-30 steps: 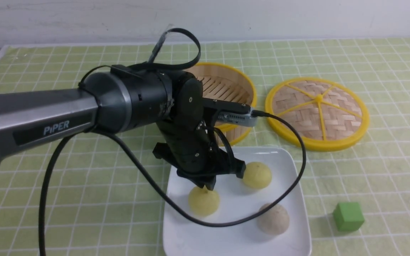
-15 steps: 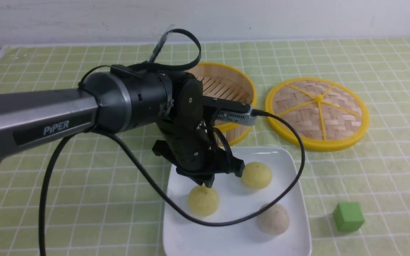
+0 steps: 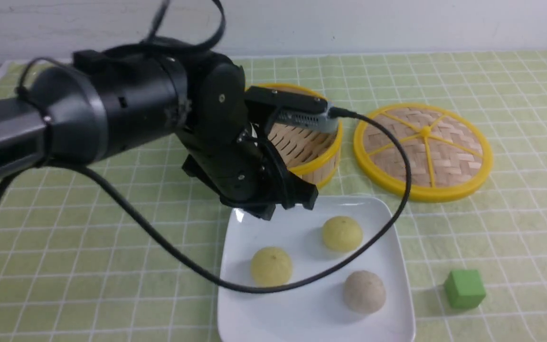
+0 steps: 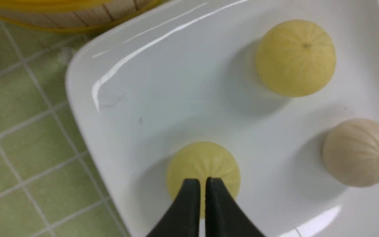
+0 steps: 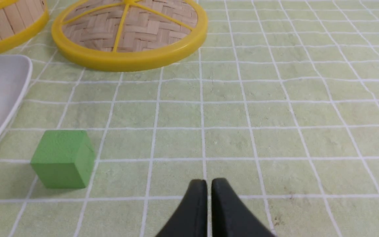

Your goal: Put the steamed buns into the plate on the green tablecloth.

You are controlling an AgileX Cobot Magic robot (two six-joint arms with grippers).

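**All 3 buns on the plate: take the arm away cleanly**

The 3 steamed buns lie on the plate (image 3: 311,313), well apart from each other: the nearer yellow bun (image 3: 271,266), the farther yellow bun (image 3: 342,233) and the greyish-beige bun (image 3: 364,291). The plate rests on the green tablecloth (image 3: 492,237), just in front of the bamboo steamer (image 3: 323,166).

The left gripper (image 3: 266,213) hangs above the far left corner of the plate. Its fingers are pressed together and carry nothing. In its wrist view the tips sit over the nearer yellow bun without touching it. The right gripper (image 5: 208,184) is also clenched and empty, low over the bare cloth, near the green cube (image 3: 464,289).

I judge that the placing is finished and only the retreat of the left arm remains. To do it well, the arm should go up first and sideways only after. Its black cable (image 3: 399,161) hangs in a loop across the plate in the front view. I cannot tell whether it touches a bun, so a slow move is safer, because a dragging cable could roll a bun off the rim.

Count:
- 3 buns: 2 yellow and 1 greyish-beige
- 1 plate
- 1 steamer, with no bun in the part that shows
- 1 woven lid (image 3: 425,149)
- 1 green cube
- 2 grippers
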